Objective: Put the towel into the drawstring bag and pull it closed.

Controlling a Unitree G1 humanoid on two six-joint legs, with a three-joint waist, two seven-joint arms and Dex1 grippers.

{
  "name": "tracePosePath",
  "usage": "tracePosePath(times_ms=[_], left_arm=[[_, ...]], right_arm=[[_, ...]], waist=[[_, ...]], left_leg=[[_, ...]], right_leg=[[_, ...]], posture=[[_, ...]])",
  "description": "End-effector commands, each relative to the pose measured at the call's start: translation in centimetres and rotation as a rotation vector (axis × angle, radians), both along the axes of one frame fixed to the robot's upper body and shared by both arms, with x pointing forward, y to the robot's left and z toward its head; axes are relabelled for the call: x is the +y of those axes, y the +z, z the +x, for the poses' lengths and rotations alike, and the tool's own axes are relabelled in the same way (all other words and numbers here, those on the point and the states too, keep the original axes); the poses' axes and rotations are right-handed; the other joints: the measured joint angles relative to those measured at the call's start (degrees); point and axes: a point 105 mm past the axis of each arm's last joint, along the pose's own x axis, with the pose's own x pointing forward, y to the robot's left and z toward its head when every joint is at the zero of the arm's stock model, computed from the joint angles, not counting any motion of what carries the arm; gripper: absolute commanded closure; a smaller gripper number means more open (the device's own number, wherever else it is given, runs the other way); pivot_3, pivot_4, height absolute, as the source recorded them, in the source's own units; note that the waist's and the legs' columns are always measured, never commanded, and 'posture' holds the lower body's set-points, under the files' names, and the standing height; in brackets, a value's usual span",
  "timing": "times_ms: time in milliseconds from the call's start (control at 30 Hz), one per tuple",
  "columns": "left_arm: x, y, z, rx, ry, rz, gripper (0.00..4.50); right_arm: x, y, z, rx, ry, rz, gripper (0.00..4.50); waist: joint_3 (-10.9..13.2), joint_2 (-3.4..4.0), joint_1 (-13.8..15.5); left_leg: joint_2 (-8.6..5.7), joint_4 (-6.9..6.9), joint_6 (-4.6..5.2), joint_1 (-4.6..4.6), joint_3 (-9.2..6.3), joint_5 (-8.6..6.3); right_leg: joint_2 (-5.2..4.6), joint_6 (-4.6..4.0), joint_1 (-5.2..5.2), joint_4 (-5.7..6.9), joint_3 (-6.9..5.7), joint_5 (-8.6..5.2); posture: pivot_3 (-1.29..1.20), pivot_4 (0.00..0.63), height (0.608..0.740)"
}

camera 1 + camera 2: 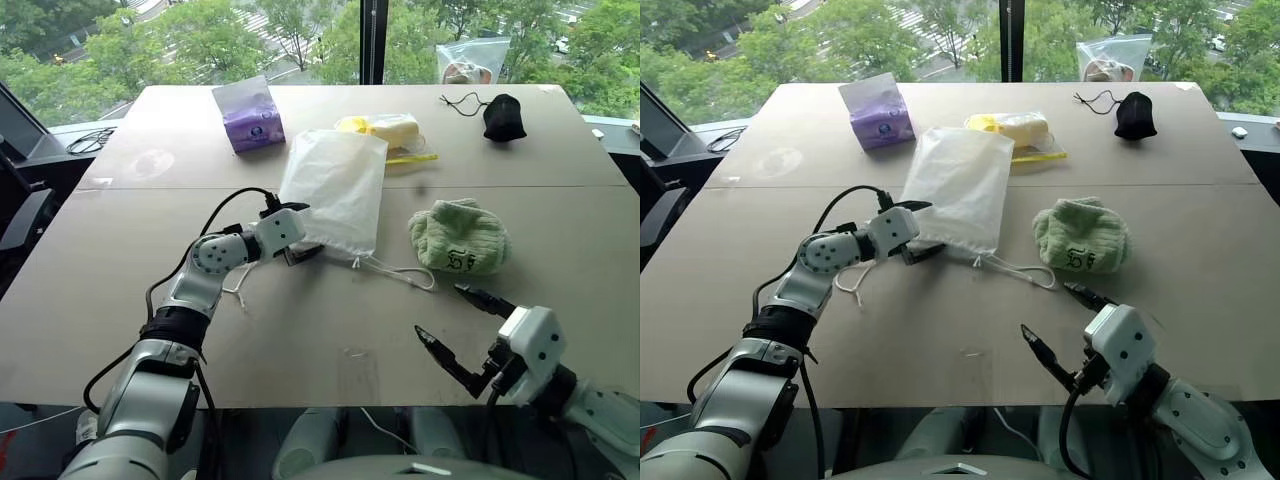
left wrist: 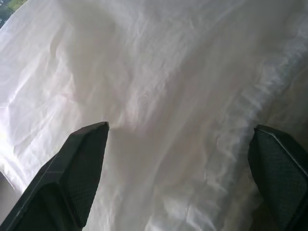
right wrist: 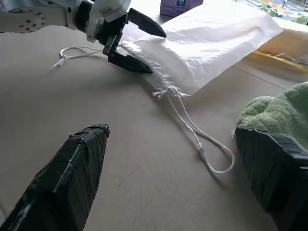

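The white drawstring bag lies flat mid-table, its mouth toward me, with a cord trailing right and another cord trailing left. My left gripper is open, its fingers straddling the near left corner of the bag's mouth. In the left wrist view the bag's fabric fills the gap between the black fingers. The pale green towel sits bunched up to the right of the bag. My right gripper hangs open near the table's front edge, just in front of the towel, holding nothing.
A purple tissue pack stands behind the bag on the left. A yellow bundle in clear plastic touches the bag's far end. A small black pouch and a clear zip bag sit at the far right.
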Motion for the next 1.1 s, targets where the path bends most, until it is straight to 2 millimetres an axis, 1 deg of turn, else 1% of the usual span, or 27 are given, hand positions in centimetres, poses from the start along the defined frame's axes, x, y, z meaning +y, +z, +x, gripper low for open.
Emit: tracePosePath(times_ms=[33,133,200,233,300,333,367,400,433,467,500,567,600,633,700,767,800,867,933,1000,1033,1100], left_arm=[[-0.7,0.6,0.7,-0.148,-0.024,0.095,0.03],[-1.0,0.7,1.3,-0.222,-0.014,0.155,0.03],[-1.2,0.7,1.4,-0.204,-0.034,0.163,0.03],[-1.3,0.7,1.5,-0.178,-0.043,0.15,0.27],[-1.1,1.0,1.7,-0.088,-0.034,0.084,0.83],[-1.1,1.1,1.7,-0.056,-0.031,0.059,1.3],[-1.0,1.4,1.8,0.086,-0.007,-0.042,1.9],[-1.2,1.9,1.6,0.193,-0.023,-0.122,2.08],[-1.4,2.6,1.3,0.284,-0.036,-0.198,2.15],[-1.6,3.5,1.0,0.392,-0.047,-0.279,2.73],[-1.8,4.4,0.7,0.468,-0.057,-0.331,3.08],[-2.2,6.2,0.2,0.588,-0.059,-0.421,4.15],[-2.2,6.8,0.1,0.651,-0.033,-0.458,4.44],[-2.4,7.3,-0.1,0.714,-0.017,-0.494,4.44],[-3.0,8.3,-0.5,0.778,-0.005,-0.54,4.44],[-3.6,8.9,-0.7,0.794,0.006,-0.57,4.44],[-3.9,9.1,-0.8,0.802,0.012,-0.585,4.44],[-4.3,9.2,-1.2,0.798,0.02,-0.583,4.44],[-4.4,8.6,-1.4,0.778,0.053,-0.563,4.44],[-4.3,8.1,-1.5,0.764,0.08,-0.552,4.44],[-4.2,7.9,-1.6,0.764,0.093,-0.558,4.44],[-3.9,7.7,-1.7,0.763,0.117,-0.561,4.44]], right_arm=[[0.2,1.0,0.2,-0.061,-0.012,-0.004,0.04],[-0.3,1.0,0.7,-0.087,-0.059,-0.041,0.04],[-0.6,0.6,1.0,-0.057,-0.094,-0.055,0.04],[-0.7,0.6,1.2,-0.045,-0.115,-0.046,0.01],[-1.3,0.8,1.5,0.004,-0.196,0.009,0.0],[-1.5,0.8,1.6,0.016,-0.222,0.022,0.0],[-2.0,1.5,2.3,0.006,-0.26,0.081,0.0],[-2.8,2.0,3.0,-0.011,-0.305,0.096,0.0],[-3.6,2.1,3.5,-0.003,-0.344,0.1,0.0],[-4.4,2.0,4.0,0.012,-0.379,0.091,0.0],[-5.1,1.9,4.5,0.03,-0.411,0.08,0.0],[-6.4,1.6,5.4,0.067,-0.469,0.086,0.0],[-7.2,1.2,6.1,0.096,-0.504,0.09,0.0],[-8.0,0.5,7.0,0.137,-0.545,0.101,0.0],[-9.0,-0.5,8.9,0.197,-0.579,0.11,0.0],[-9.6,-1.3,10.8,0.249,-0.595,0.142,0.0],[-10.0,-1.6,12.1,0.264,-0.611,0.152,0.0],[-10.4,-2.0,14.1,0.301,-0.63,0.196,0.0],[-9.7,-1.9,16.1,0.356,-0.578,0.273,0.0],[-8.1,-1.5,17.4,0.4,-0.483,0.313,0.0],[-7.1,-1.5,17.7,0.426,-0.426,0.318,0.0],[-5.1,-2.2,17.9,0.473,-0.319,0.267,0.0]], waist=[[-0.01,-0.02,0.07],[-0.01,-0.03,0.23],[-0.02,-0.04,0.33],[-0.02,-0.04,0.31],[-0.02,-0.03,0.3],[-0.02,-0.03,0.29],[-0.02,-0.04,0.18],[-0.02,-0.04,0.13],[0.01,-0.05,-0.25],[0.02,-0.04,-0.67],[0.02,-0.05,-0.88],[0.01,-0.09,-0.96],[0.01,-0.09,-1.01],[0.01,-0.09,-1.08],[0.02,-0.09,-1.61],[0.01,-0.07,-2.16],[0.01,-0.06,-2.2],[0.02,-0.06,-2.51],[0.02,-0.06,-2.91],[0.03,-0.03,-2.95],[0.03,-0.03,-2.95],[0.03,-0.03,-2.96]], left_leg=[[-0.01,0.03,0.0,-0.01,0.0,0.0],[-0.04,0.08,0.0,-0.02,0.01,0.0],[-0.05,0.09,0.0,-0.01,0.01,0.0],[-0.04,0.1,0.0,-0.02,0.01,0.0],[-0.04,0.11,0.0,-0.02,0.02,0.0],[-0.04,0.11,0.0,-0.06,-0.01,0.0],[-0.04,0.11,0.0,-0.08,-0.01,0.0],[-0.04,0.19,0.01,-0.13,-0.01,0.0],[-0.05,0.2,0.01,-0.14,0.0,0.0],[-0.05,0.32,0.01,-0.2,-0.01,0.0],[-0.06,0.43,0.02,-0.32,-0.01,0.0],[-0.09,0.56,0.03,-0.55,-0.11,0.0],[-0.09,0.56,0.02,-0.57,-0.18,0.01],[-0.09,0.55,0.01,-0.57,-0.17,0.01],[-0.09,0.56,0.01,-0.59,-0.1,0.01],[-0.13,0.56,0.01,-0.55,0.05,0.02],[-0.13,0.56,0.01,-0.53,0.09,0.02],[-0.12,0.56,0.01,-0.54,0.13,0.02],[-0.11,0.55,-0.01,-0.63,0.24,0.03],[-0.08,0.51,-0.03,-0.65,0.36,0.04],[-0.06,0.5,-0.03,-0.65,0.37,0.04],[-0.05,0.47,-0.03,-0.66,0.37,0.04]], right_leg=[[0.0,0.02,0.0,0.0,-0.01,0.01],[-0.01,0.06,0.0,-0.01,-0.01,0.03],[-0.01,0.07,0.0,0.0,0.0,0.04],[0.0,0.07,0.0,0.01,-0.01,0.04],[0.0,0.07,0.0,0.05,-0.03,0.04],[0.01,0.06,-0.02,0.07,-0.03,0.04],[0.0,0.06,-0.02,0.08,-0.03,0.04],[0.0,0.06,-0.05,0.07,-0.03,0.04],[0.0,0.07,-0.04,0.07,-0.03,0.04],[0.02,0.07,-0.07,0.14,-0.07,0.04],[0.02,0.09,-0.16,0.22,-0.09,0.06],[0.03,0.11,-0.37,0.37,-0.19,0.07],[0.04,0.1,-0.41,0.43,-0.23,0.06],[0.05,0.1,-0.46,0.47,-0.18,0.06],[0.06,0.09,-0.55,0.64,-0.08,0.06],[-0.02,0.09,-0.61,0.77,0.05,0.06],[-0.03,0.09,-0.61,0.78,0.09,0.06],[0.0,0.09,-0.68,0.83,0.19,0.07],[0.0,0.08,-0.88,0.91,0.34,0.07],[0.02,0.07,-0.95,0.93,0.62,0.08],[0.04,0.07,-0.97,0.9,0.66,0.08],[0.05,0.07,-0.98,0.86,0.68,0.08]], posture=[[0.0,0.15,0.74],[0.0,0.15,0.74],[0.0,0.15,0.74],[0.0,0.15,0.74],[0.0,0.15,0.74],[0.0,0.15,0.74],[0.0,0.15,0.74],[0.0,0.15,0.74],[0.0,0.15,0.74],[0.0,0.15,0.74],[0.0,0.15,0.74],[0.0,0.15,0.74],[0.0,0.15,0.74],[0.0,0.15,0.74],[0.0,0.15,0.74],[0.0,0.15,0.74],[0.0,0.15,0.74],[0.0,0.15,0.74],[0.0,0.15,0.74],[0.0,0.15,0.74],[0.0,0.15,0.74],[0.0,0.15,0.74]])
